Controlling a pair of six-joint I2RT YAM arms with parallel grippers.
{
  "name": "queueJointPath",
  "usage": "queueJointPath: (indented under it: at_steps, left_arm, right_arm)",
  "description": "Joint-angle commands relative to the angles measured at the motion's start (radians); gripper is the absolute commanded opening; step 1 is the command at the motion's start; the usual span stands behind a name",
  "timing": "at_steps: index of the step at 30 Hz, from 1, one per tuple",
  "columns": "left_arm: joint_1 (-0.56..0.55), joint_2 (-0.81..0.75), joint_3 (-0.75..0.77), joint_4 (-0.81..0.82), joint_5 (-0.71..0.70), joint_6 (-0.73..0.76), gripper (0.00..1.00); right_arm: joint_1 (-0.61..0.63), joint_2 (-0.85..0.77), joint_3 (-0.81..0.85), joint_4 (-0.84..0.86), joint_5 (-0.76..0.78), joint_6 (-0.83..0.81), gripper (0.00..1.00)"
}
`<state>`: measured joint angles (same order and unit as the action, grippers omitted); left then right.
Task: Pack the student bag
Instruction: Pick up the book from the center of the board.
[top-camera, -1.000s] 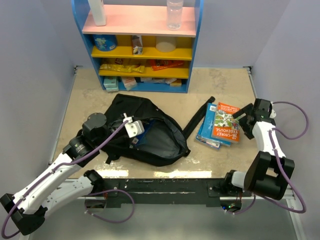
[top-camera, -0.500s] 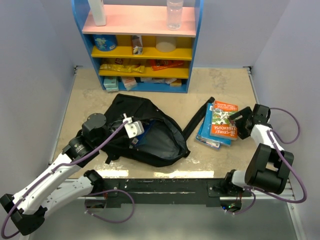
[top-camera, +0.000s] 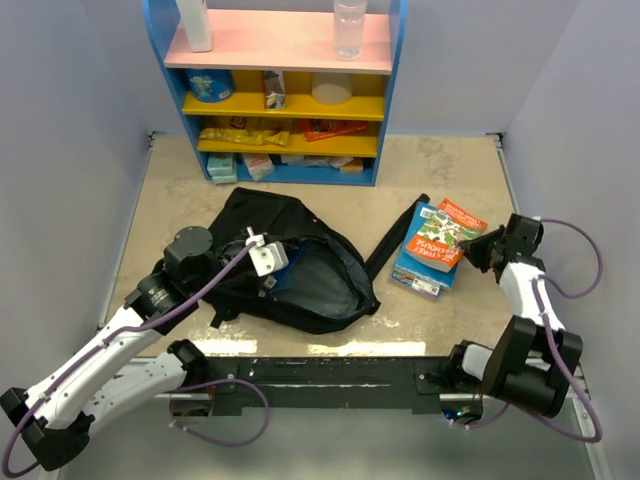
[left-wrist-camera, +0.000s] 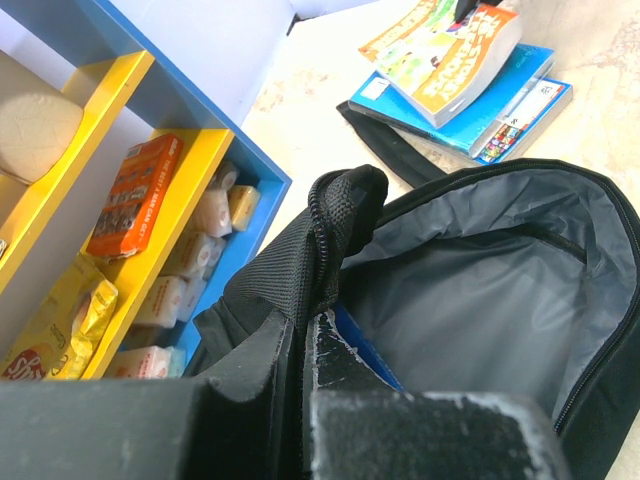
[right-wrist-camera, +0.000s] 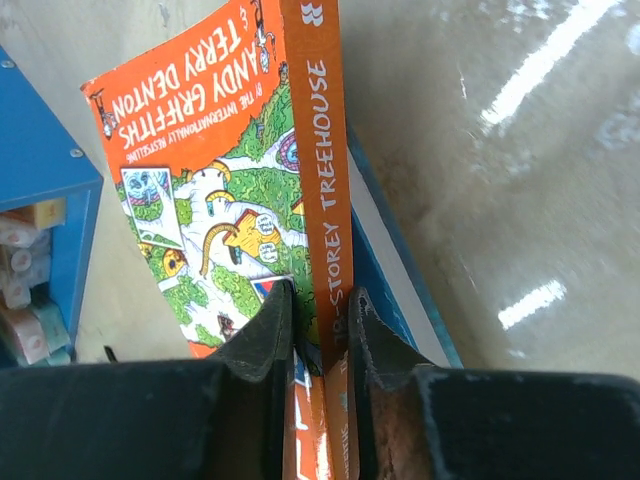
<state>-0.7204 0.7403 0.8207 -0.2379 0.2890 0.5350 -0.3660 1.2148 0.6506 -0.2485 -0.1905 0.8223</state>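
Pale stone-patterned surface, with a blue and yellow shelf unit of snacks at its far edge.

We see the right claw closed narrow on the spine edge of an orange book, with one finger pressed on each cover. From above, the book looks tilted, its gripped edge raised off the blue books stacked beneath it.

The left claw is pinched almost shut on the rim of the student bag. It holds the black fabric up so that the mouth gapes and the grey lining shows.

The bag lies flat on the surface, left of centre. The books lie to its right, near but apart from it, and a black strap runs between them.

We judge the packing to be at an early stage. The bag is open and held ready, and one book is gripped but not yet moved over the opening. The blue books are untouched.

A blue edge shows inside the bag just beside the left claw. We cannot tell what it is, so something may already be packed.
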Motion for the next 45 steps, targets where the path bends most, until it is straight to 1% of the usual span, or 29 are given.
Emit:
queueJointPath:
  at_steps: [1,2,3,5,6,9,10,12,13,18,23,24,28,31,32,33,35,37,38,39,41,43,44,45]
  left_arm:
    - [-0.008,-0.016,0.066,0.127,0.05,0.006,0.0]
    - [-0.007,-0.015,0.064,0.129,0.05,0.008,0.0]
    - [-0.007,-0.013,0.064,0.132,0.049,0.008,0.0]
    - [-0.007,-0.012,0.063,0.138,0.045,0.008,0.0]
    - [-0.008,-0.01,0.063,0.143,0.042,0.01,0.0]
    - [-0.007,-0.006,0.064,0.143,0.035,0.01,0.0]
    - [-0.007,-0.002,0.063,0.14,0.03,0.016,0.0]
    - [-0.007,-0.001,0.061,0.138,0.026,0.019,0.0]
    - [-0.007,0.002,0.058,0.138,0.025,0.02,0.0]
    - [-0.007,0.013,0.049,0.155,0.036,0.016,0.0]
    - [-0.007,0.028,0.055,0.161,0.041,0.014,0.0]
    - [-0.007,0.03,0.058,0.163,0.041,0.016,0.0]
    - [-0.007,0.028,0.057,0.164,0.036,0.014,0.0]
    - [-0.007,0.024,0.054,0.164,0.033,0.014,0.0]
    - [-0.007,0.021,0.055,0.164,0.032,0.013,0.0]
    - [-0.007,0.019,0.057,0.167,0.026,0.016,0.0]
    - [-0.007,0.024,0.06,0.169,0.022,0.02,0.0]
    - [-0.005,0.03,0.066,0.178,0.018,0.02,0.0]
    - [-0.007,0.031,0.064,0.186,0.015,0.016,0.0]
    - [-0.005,0.031,0.06,0.199,0.015,0.017,0.0]
    - [-0.005,0.031,0.055,0.207,0.018,0.017,0.0]
    - [-0.007,0.031,0.058,0.206,0.019,0.013,0.0]
    - [-0.007,0.031,0.061,0.203,0.019,0.011,0.0]
    - [-0.005,0.033,0.067,0.196,0.019,0.011,0.0]
  right_arm:
    - [-0.005,-0.089,0.027,-0.216,0.08,-0.032,0.0]
    - [-0.005,-0.104,0.043,-0.228,0.062,-0.034,0.0]
    - [-0.005,-0.147,0.043,-0.222,0.004,-0.029,0.0]
    - [0.004,-0.162,0.04,-0.195,-0.074,-0.017,0.0]
    - [0.009,-0.166,0.034,-0.186,-0.161,-0.005,0.0]
    - [0.048,-0.199,0.023,-0.135,-0.246,0.029,0.0]
    - [0.074,-0.214,0.017,-0.111,-0.318,0.056,0.0]
    - [0.099,-0.228,0.021,-0.081,-0.358,0.077,0.0]
    - [0.12,-0.242,0.02,-0.058,-0.406,0.109,0.0]
    - [0.176,-0.268,0.084,0.043,-0.487,0.195,0.0]
    - [0.234,-0.284,0.161,0.164,-0.547,0.328,0.0]
    - [0.246,-0.293,0.167,0.17,-0.549,0.356,0.0]
    - [0.309,-0.313,0.196,0.186,-0.57,0.382,0.0]
    - [0.354,-0.33,0.216,0.083,-0.586,0.328,0.0]
    - [0.358,-0.336,0.227,-0.014,-0.586,0.305,0.0]
    - [0.358,-0.346,0.225,-0.059,-0.586,0.272,0.0]
    - [0.4,-0.391,0.209,-0.145,-0.58,0.262,0.0]
    - [0.423,-0.406,0.21,-0.228,-0.575,0.21,0.0]
    - [0.429,-0.411,0.228,-0.329,-0.569,0.181,0.0]
    - [0.43,-0.411,0.234,-0.371,-0.573,0.119,0.0]
    - [0.44,-0.405,0.25,-0.484,-0.581,0.068,0.0]
    - [0.461,-0.406,0.256,-0.538,-0.575,0.012,0.0]
    - [0.466,-0.411,0.245,-0.572,-0.576,0.005,0.0]
    - [0.469,-0.428,0.229,-0.569,-0.592,0.006,0.0]
